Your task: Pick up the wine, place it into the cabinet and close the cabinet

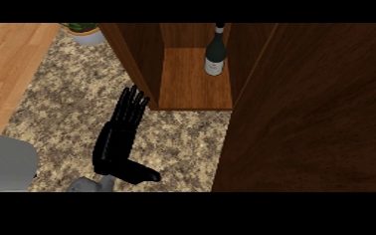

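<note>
Fingers (132, 104) straight on our left hand (116, 142), which holds nothing and hovers above the speckled counter (66, 94). At one o'clock from it the wine (214, 55) stands upright inside the cabinet (195, 87). The door (308, 109) at three o'clock stands open; the bottle stands well inside, clear of its swing.

Left hand (117, 139) hangs open, fingers straight, thumb spread sideways.

No readable text anywhere; the wine bottle (215, 50) standing inside the cabinet (195, 87) carries a pale label low on its body, but no letters or numbers on it can be made out
</note>
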`<state>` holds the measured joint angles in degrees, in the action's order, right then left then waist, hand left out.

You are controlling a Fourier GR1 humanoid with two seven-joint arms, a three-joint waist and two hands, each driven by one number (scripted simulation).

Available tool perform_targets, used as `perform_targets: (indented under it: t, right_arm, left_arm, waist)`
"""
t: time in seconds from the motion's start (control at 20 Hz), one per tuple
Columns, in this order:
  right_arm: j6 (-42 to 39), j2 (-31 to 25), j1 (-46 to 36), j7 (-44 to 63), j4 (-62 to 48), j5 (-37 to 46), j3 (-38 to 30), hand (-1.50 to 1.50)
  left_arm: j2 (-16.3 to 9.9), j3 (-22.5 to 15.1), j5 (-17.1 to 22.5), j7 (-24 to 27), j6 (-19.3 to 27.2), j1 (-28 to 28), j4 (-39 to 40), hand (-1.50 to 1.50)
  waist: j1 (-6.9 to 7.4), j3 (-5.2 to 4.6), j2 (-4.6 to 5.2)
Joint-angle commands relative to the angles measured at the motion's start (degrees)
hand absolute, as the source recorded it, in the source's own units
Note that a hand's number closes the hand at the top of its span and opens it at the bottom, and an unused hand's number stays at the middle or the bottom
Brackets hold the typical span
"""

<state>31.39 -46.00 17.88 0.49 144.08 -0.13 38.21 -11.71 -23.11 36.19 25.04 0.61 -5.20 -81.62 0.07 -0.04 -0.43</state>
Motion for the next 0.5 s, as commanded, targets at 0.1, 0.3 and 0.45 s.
perform_targets:
  t: [0.1,0.3,0.45]
  right_arm:
    - [-9.2,-4.6,1.0,2.8,9.8,-6.3,5.7,-1.5]
    - [-12.5,-5.9,0.7,1.3,10.6,-3.0,9.7,1.5]
    - [-13.2,-5.2,0.4,1.5,11.5,-4.3,10.0,1.5]
  left_arm:
    - [-4.7,4.4,1.2,1.9,-3.4,2.0,-1.4,-1.5]
    - [-10.0,8.7,3.4,2.5,-7.3,5.1,-2.6,-1.5]
    - [-11.4,10.4,4.0,0.3,-5.5,5.7,-6.0,-1.5]
  waist:
    - [0.38,0.0,0.3]
    - [0.11,-0.05,0.13]
    - [0.22,-0.02,0.16]
